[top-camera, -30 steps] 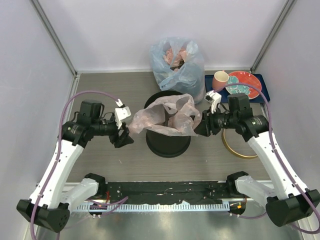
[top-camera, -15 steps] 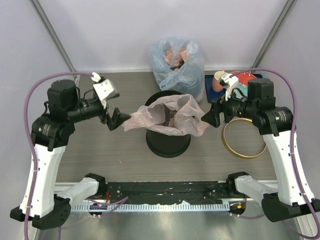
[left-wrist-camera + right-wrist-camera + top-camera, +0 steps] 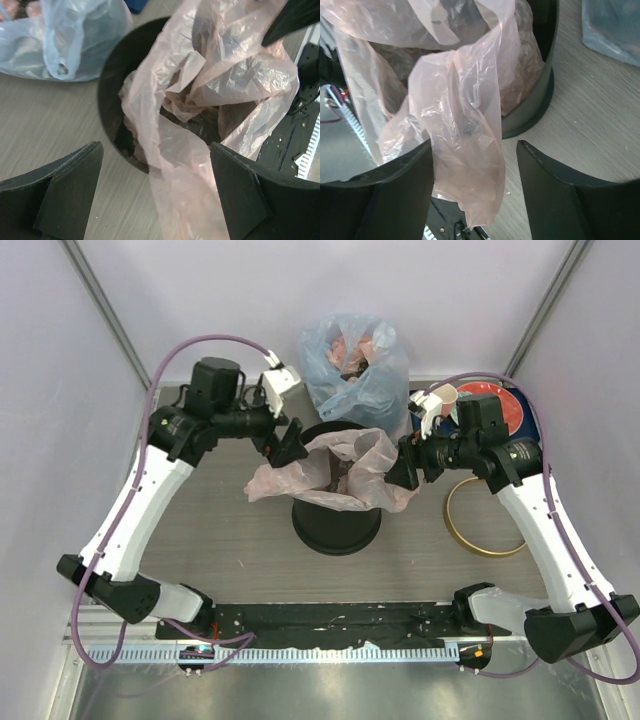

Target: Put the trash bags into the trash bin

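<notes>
Just released, jaws spread: left gripper (image 3: 289,446), right gripper (image 3: 404,472); pink bag (image 3: 335,478) slumps half inside bin (image 3: 337,528) (edges overhang rim); tucking remains.

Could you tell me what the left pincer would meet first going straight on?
Most likely the pink bag, draped over the rim of the black bin; depth is unclear.

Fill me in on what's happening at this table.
Two robot arms are working a pale-pink plastic bag into a round black bin. The bag sits partly inside, its edges spilling over the bin's top. The left gripper and right gripper flank it, jaws open, nothing pinched. The gold hoop lies on the table beside the bin.
</notes>
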`<state>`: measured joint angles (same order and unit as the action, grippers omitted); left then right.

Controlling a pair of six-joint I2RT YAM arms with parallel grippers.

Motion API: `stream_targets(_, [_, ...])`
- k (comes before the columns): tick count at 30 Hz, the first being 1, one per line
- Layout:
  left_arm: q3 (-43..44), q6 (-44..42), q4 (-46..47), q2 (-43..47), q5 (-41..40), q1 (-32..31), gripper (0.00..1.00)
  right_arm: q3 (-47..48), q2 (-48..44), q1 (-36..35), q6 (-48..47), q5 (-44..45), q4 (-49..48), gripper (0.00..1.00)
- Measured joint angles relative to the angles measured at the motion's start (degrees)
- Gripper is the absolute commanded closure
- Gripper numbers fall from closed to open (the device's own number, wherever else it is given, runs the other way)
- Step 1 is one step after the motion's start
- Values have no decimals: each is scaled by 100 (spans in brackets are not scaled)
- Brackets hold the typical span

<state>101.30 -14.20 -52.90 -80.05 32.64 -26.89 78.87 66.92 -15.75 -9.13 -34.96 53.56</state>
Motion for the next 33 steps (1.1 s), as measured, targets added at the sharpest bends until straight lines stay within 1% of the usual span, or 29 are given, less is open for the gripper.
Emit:
stream_targets(1, [-68,-4,2,-11,-94,-111,11,-72,-31,-39,0,98,-13,43])
stream_targets(2, [-142,-17,0,-24,-214,-223,17,-114,-46,-66,-2,205,-17,55])
stream_targets(3, [-190,-31,-7,-39,-308,-315,21,-138,-50,-72,-2,332,-31,61])
stream_targets(4, [-223,-59,-2,-68,-396,-387,26,-146,-50,-70,-7,461,-57,65])
stream_targets(5, [-245,-101,2,-98,-483,-420,33,-153,-50,-70,0,588,-90,70])
stream_targets(6, [-267,-133,17,-133,-599,-422,35,-153,-50,-70,-2,706,-129,72])
stream_targets(8, [-306,-184,50,-205,-826,-411,37,-153,-50,-70,-11,922,-219,72])
stream_targets(10, [-310,-251,48,-302,-994,-404,36,-151,-44,-70,-13,1054,-280,69])
stream_targets(11, [-308,-271,44,-363,-1069,-391,33,-146,-33,-70,-22,1110,-299,67])
stream_targets(13, [-308,-284,31,-496,-1156,-363,29,-111,24,-70,-46,1198,-313,67])
stream_targets(14, [-308,-289,26,-564,-1178,-345,28,-85,63,-70,-74,1241,-317,70])
stream_targets(16, [-308,-308,-7,-643,-1204,-328,25,-55,131,-70,-136,1333,-350,73])
stream_targets(17, [-308,-330,-39,-660,-1196,-308,20,-52,151,-68,-160,1379,-365,75])
stream_targets(19, [-315,-385,-74,-654,-1137,-254,16,-46,175,-61,-199,1453,-372,80])
stream_targets(20, [-330,-398,-63,-627,-1043,-214,14,-44,177,-57,-219,1473,-376,87])
stream_targets(23, [-428,-393,-46,-487,-809,-140,14,-11,175,-52,-271,1478,-385,99])
stream_targets(28, [-446,-376,-28,-415,-562,-116,18,87,175,-52,-275,1445,-411,99])
stream_targets(33, [-293,-396,-79,-614,-516,-208,19,166,175,-52,-275,1434,-452,99])
